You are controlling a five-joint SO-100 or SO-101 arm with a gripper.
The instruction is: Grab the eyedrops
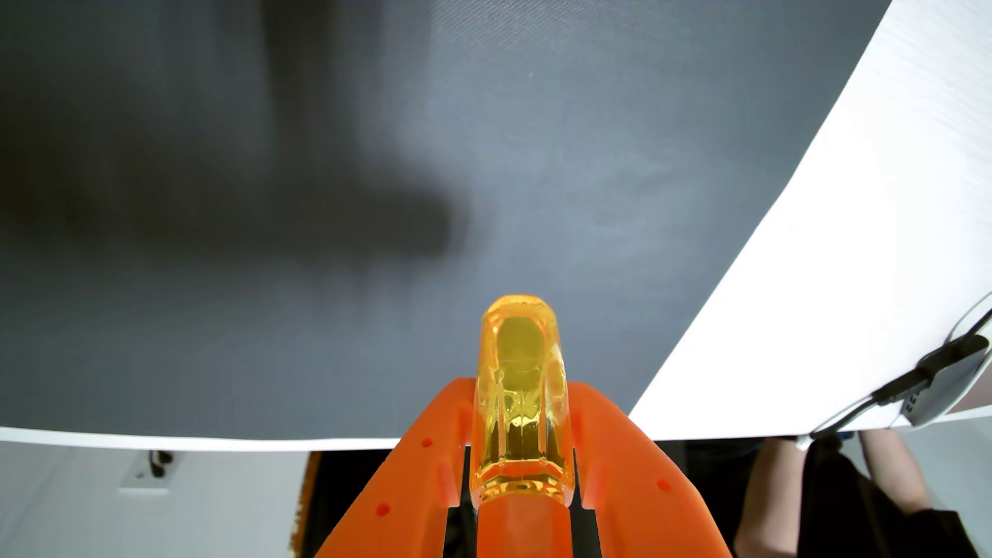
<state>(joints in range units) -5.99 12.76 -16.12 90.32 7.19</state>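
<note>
In the wrist view the eyedrops are a small bottle of clear yellow plastic, standing lengthwise between my two orange fingers. My gripper is shut on the eyedrops, with a finger pressing each side. The rounded end of the bottle sticks out past the fingertips over a dark grey mat. The bottle's lower end is hidden in the gripper's throat. A blurred shadow of the arm lies on the mat to the upper left.
A white surface borders the mat on the right. A black and grey device with a cable sits at the right edge. A person's arms show at the lower right, and a wall socket at the lower left.
</note>
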